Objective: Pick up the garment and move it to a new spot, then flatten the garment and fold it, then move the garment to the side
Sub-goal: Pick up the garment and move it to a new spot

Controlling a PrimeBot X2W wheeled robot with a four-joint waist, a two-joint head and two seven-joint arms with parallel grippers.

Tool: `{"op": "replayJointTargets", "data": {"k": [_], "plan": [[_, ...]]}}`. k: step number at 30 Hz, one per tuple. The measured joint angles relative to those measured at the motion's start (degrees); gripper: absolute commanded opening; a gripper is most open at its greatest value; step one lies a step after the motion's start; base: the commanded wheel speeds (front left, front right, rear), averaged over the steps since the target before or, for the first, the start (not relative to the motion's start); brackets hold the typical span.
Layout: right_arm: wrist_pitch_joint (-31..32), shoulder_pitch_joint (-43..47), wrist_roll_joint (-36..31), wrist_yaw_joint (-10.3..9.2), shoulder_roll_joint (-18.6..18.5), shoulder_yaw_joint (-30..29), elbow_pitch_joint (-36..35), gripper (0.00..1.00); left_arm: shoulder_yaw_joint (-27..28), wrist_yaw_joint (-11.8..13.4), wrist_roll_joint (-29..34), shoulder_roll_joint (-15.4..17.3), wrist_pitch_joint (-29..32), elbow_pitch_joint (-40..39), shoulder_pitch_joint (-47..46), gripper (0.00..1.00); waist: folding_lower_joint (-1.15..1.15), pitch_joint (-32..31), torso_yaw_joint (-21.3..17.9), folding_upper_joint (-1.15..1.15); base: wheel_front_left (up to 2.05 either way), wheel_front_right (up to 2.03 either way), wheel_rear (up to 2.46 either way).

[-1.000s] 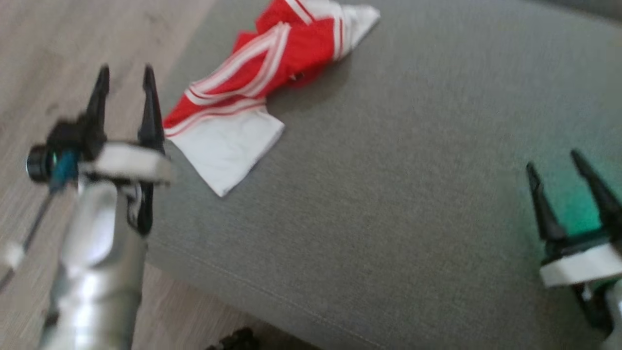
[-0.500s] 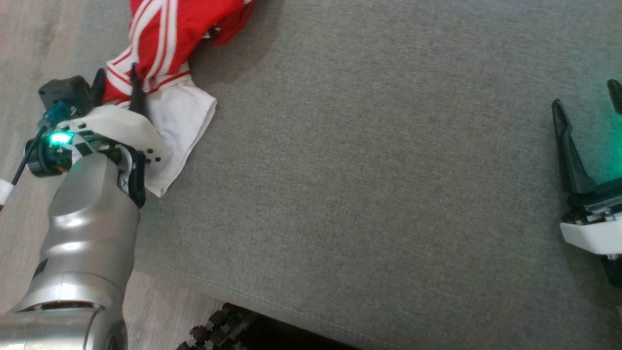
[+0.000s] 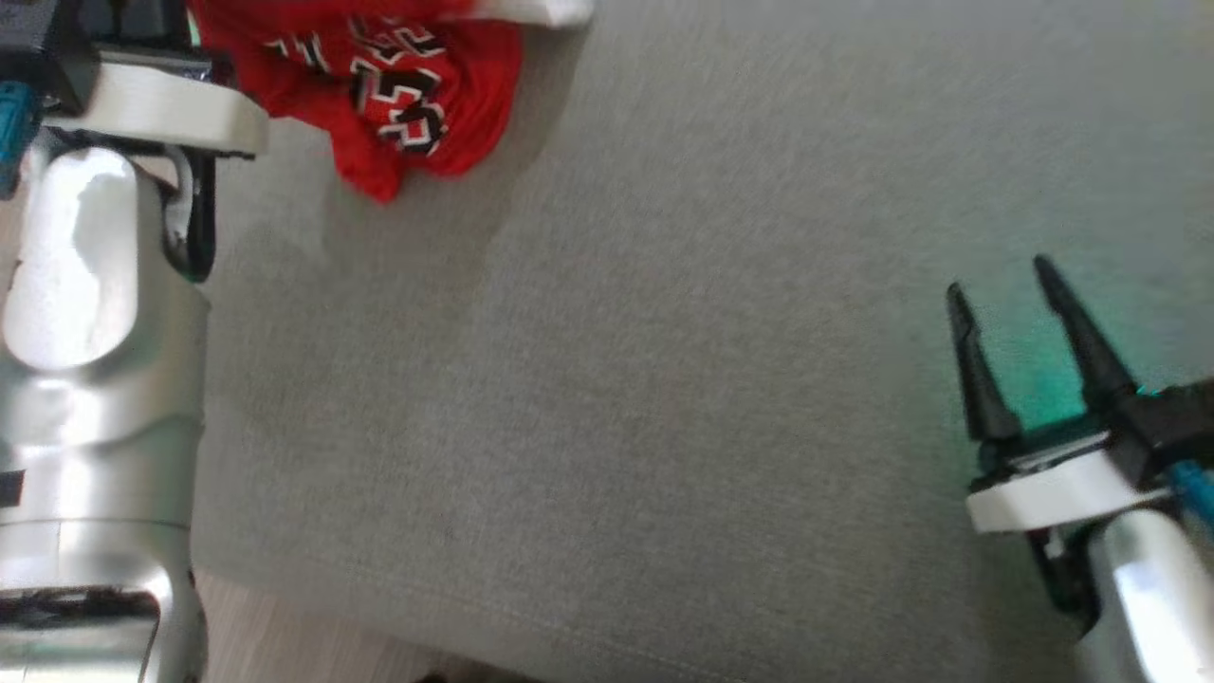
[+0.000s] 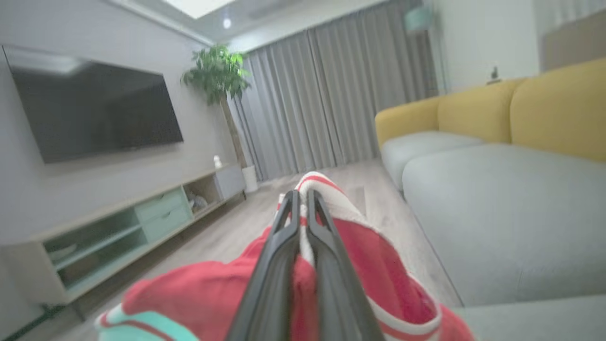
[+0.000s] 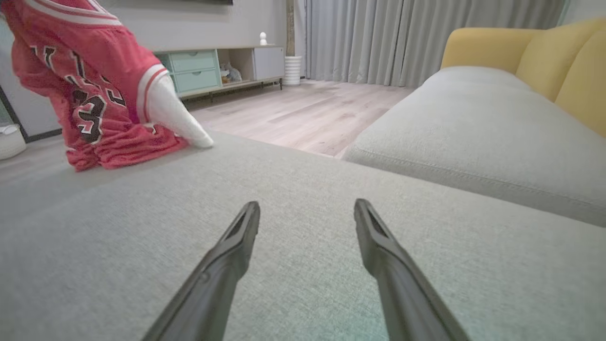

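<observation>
The garment (image 3: 408, 95) is a red jersey with white trim and black-and-white numbers, at the top left of the head view beside my left arm's pale wrist (image 3: 142, 104). In the left wrist view my left gripper (image 4: 301, 194) is shut on a fold of the garment (image 4: 378, 265) at its white-and-red edge. Seen from the right wrist, the garment (image 5: 94, 94) hangs lifted, its lower end and a white flap touching the grey cushion (image 5: 303, 180). My right gripper (image 3: 998, 275) is open and holds nothing, well to the right of the garment, its fingers (image 5: 236, 241) just above the cushion.
The grey sofa cushion (image 3: 664, 379) spreads across the head view, its front edge (image 3: 474, 626) low in the frame above the wood floor (image 3: 285, 645). A second cushion (image 5: 473, 128) and yellow backrests (image 5: 544, 47) lie to the right. A TV cabinet (image 5: 213, 66) stands beyond the floor.
The head camera has shifted. My left gripper reached the garment, shut on its edge and lifted it off the cushion, so it now hangs bunched. My right gripper stays open.
</observation>
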Motion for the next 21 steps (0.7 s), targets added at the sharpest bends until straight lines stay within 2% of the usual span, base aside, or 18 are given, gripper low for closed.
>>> {"op": "replayJointTargets", "data": {"k": [4, 9, 10, 17, 21], "plan": [[0.0, 2.5, -0.02, 0.0, 3.49, -0.38, 0.29, 1.0, -2.6, -1.51, 1.22, 0.91, -0.04, -3.9, 0.48, 0.0, -0.01, -6.34, -3.06, 0.0, 0.0, 0.0, 0.0], [0.0, 6.55, -1.53, 0.0, 5.99, -0.56, 1.66, 1.0, -6.2, -2.53, 2.18, 1.47, -0.04, -3.25, -0.9, 0.0, -0.01, -12.25, -9.83, 0.0, 0.0, 0.0, 0.0], [0.0, 6.55, -1.53, 0.0, 5.99, -0.56, 1.66, 1.0, -6.2, -2.53, 2.18, 1.47, -0.04, -3.25, -0.9, 0.0, -0.01, -12.25, -9.83, 0.0, 0.0, 0.0, 0.0], [0.16, 7.91, -1.38, 0.0, 8.04, -0.46, 1.67, 1.0, -10.01, -3.45, 1.03, -0.03, -0.05, -3.05, -6.66, 0.0, -0.01, -17.54, -20.67, 0.0, 0.0, 0.0, 0.0], [0.16, 8.18, -0.98, 0.0, 8.59, -1.2, 1.58, 1.0, -12.77, -3.52, -0.09, -1.54, -0.05, -1.15, -6.93, 0.0, -0.01, -19.45, -25.83, 0.0, 0.0, 0.0, 0.0]]}}
